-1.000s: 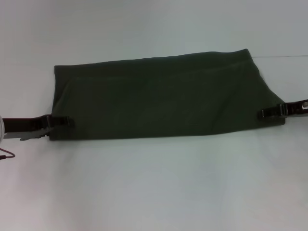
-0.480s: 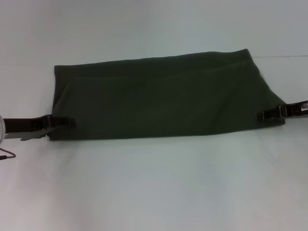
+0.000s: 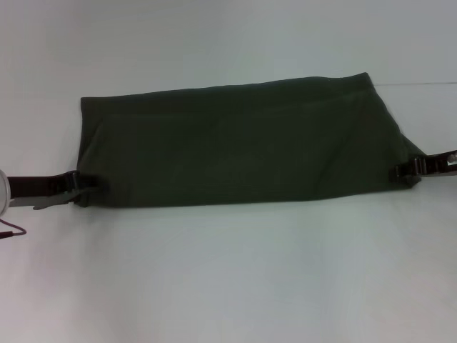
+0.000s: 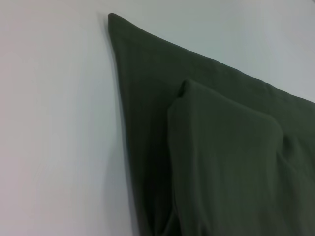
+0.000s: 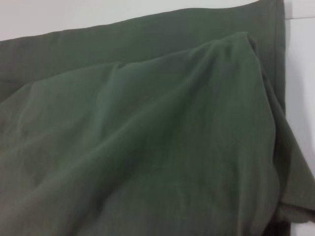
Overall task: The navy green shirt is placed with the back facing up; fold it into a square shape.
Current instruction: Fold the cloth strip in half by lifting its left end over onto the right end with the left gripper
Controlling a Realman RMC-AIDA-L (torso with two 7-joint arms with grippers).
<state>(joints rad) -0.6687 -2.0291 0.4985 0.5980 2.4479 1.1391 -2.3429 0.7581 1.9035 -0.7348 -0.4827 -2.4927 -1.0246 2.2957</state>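
**Both hands at the shirt's near corners**

On the white table (image 3: pixel 228 271), the left hand (image 3: pixel 84 181) is closing on the near left corner of the navy green shirt (image 3: pixel 235 150). The right hand (image 3: pixel 400 170) is closing on the near right corner. The head and wrist views show a folded upper layer.

Folded navy green shirt (image 3: pixel 243 146) between left end effector (image 3: pixel 87 181) and right end effector (image 3: pixel 397 171)

Plain white table (image 3: pixel 228 279), navy green shirt (image 3: pixel 235 153) lying folded across it
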